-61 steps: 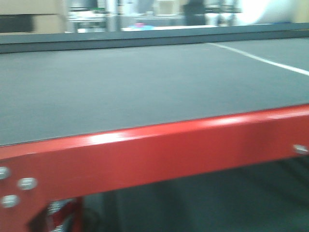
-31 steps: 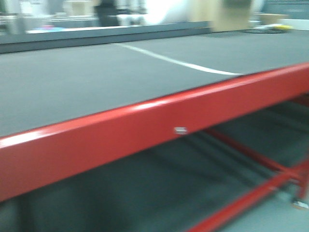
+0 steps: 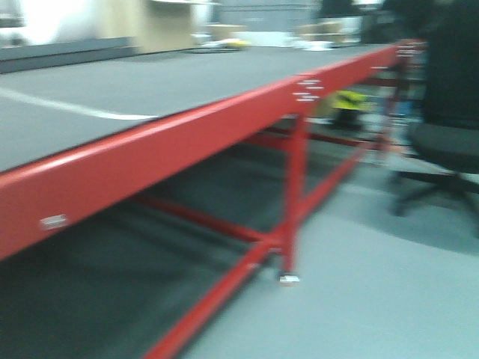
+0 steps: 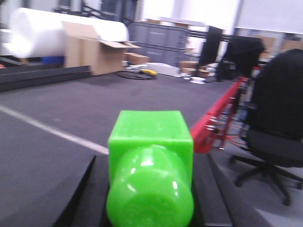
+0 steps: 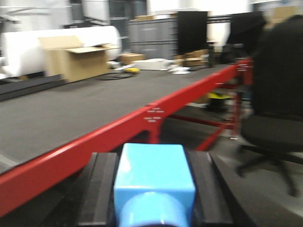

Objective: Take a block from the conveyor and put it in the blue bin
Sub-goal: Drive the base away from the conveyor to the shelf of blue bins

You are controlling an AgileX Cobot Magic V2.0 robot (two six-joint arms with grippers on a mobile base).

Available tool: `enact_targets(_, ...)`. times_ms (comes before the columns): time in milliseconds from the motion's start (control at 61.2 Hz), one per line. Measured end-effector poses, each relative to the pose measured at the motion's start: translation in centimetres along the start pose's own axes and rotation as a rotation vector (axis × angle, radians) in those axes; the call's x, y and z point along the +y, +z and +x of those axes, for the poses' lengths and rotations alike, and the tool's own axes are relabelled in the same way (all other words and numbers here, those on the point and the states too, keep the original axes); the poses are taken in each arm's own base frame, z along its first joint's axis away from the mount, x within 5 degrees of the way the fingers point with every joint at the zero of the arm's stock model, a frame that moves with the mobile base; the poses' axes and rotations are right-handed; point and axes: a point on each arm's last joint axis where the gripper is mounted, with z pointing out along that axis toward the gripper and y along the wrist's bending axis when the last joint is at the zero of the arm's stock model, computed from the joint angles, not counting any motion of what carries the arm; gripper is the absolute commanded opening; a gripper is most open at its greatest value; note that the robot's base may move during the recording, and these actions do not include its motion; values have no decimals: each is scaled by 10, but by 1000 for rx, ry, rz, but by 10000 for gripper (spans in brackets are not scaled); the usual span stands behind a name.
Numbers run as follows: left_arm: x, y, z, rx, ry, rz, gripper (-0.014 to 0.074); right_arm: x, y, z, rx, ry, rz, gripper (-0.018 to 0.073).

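Blue block [image 5: 154,176] sits clenched in my right gripper [image 5: 153,191], green block [image 4: 150,142] in my left gripper [image 4: 149,189]; black chair [image 5: 277,99] beside the conveyor [image 5: 71,111].

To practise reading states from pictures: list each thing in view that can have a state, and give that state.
blue block: held between the right gripper's fingers.
green block: held between the left gripper's fingers.
conveyor: running or stopped, cannot tell.
cardboard box: flaps open.
office chair: unoccupied.
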Motion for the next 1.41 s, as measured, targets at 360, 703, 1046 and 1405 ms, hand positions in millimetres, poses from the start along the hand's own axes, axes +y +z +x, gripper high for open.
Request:
enact_targets(360,0,0,0,0,0,0,-111,0,0,0,0,0,0,-162)
enact_targets(703,0,0,0,0,0,0,-111,0,0,0,0,0,0,-162)
enact_targets(1046,0,0,0,0,0,0,-111,0,0,0,0,0,0,-162)
enact_targets(1405,0,0,0,0,0,0,-111,0,0,0,0,0,0,-162)
